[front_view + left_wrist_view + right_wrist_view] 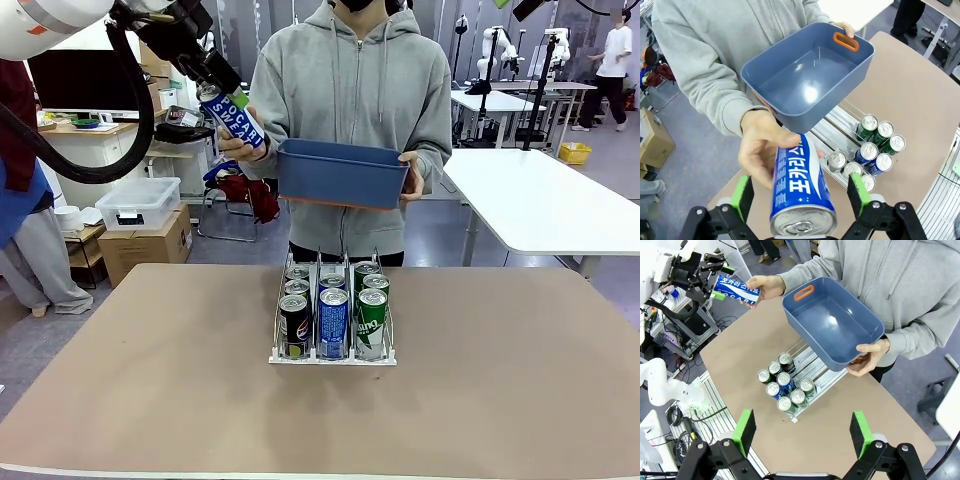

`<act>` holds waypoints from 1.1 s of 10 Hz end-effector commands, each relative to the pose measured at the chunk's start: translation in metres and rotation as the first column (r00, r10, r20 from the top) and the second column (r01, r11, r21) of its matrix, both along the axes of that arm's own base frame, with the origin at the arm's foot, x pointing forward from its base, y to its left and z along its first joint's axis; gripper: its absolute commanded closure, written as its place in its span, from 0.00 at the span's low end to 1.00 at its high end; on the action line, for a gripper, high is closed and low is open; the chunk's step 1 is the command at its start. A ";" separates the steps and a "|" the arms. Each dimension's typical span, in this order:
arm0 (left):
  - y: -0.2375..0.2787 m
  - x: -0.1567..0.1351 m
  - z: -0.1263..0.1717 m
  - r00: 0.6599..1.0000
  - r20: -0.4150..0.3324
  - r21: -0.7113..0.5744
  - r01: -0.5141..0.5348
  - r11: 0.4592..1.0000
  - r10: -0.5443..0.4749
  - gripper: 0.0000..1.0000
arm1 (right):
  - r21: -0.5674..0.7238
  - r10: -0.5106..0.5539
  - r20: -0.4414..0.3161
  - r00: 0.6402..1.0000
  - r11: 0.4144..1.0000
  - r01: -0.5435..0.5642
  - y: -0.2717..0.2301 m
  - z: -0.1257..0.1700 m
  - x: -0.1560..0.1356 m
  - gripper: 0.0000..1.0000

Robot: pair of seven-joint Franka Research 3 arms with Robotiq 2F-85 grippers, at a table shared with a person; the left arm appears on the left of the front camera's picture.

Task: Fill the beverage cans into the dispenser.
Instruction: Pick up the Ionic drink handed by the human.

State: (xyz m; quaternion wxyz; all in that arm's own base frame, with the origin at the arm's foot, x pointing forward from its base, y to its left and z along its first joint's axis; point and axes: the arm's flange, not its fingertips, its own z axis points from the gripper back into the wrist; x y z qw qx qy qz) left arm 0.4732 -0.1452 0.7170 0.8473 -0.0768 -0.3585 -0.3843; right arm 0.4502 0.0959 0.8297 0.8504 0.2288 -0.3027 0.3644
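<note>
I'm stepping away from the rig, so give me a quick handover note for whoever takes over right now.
Left gripper: jaws open either side of a blue can that the person's hand holds out; not yet gripped.
Right gripper: open, empty, high above the table.
Dispenser: at mid-table, with black, blue and green cans in its three lanes.
Blue tub: empty, held in the person's other hand.
Done: cans loaded in all three lanes.
Left: close on the blue can and put it in the dispenser, probably the middle blue lane.
</note>
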 end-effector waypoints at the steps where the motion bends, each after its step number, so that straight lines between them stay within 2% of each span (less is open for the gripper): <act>1: 0.002 0.000 -0.006 0.999 0.038 0.023 -0.007 1.000 0.006 0.00 | 0.011 -0.001 -0.010 1.000 1.000 0.001 0.000 -0.002 -0.003 0.00; 3: 0.002 -0.005 -0.005 0.999 0.040 0.033 -0.029 0.999 0.028 0.00 | 0.011 -0.001 -0.010 1.000 1.000 0.001 0.000 -0.002 -0.003 0.00; 7: 0.004 -0.016 -0.006 0.999 0.031 0.038 -0.011 0.999 0.010 0.00 | 0.011 -0.001 -0.010 1.000 1.000 0.001 0.000 -0.002 -0.003 0.00; 11: 0.008 -0.014 -0.014 0.999 0.018 0.042 -0.035 0.999 0.034 0.00 | 0.011 -0.001 -0.010 1.000 1.000 0.001 0.000 -0.002 -0.003 0.00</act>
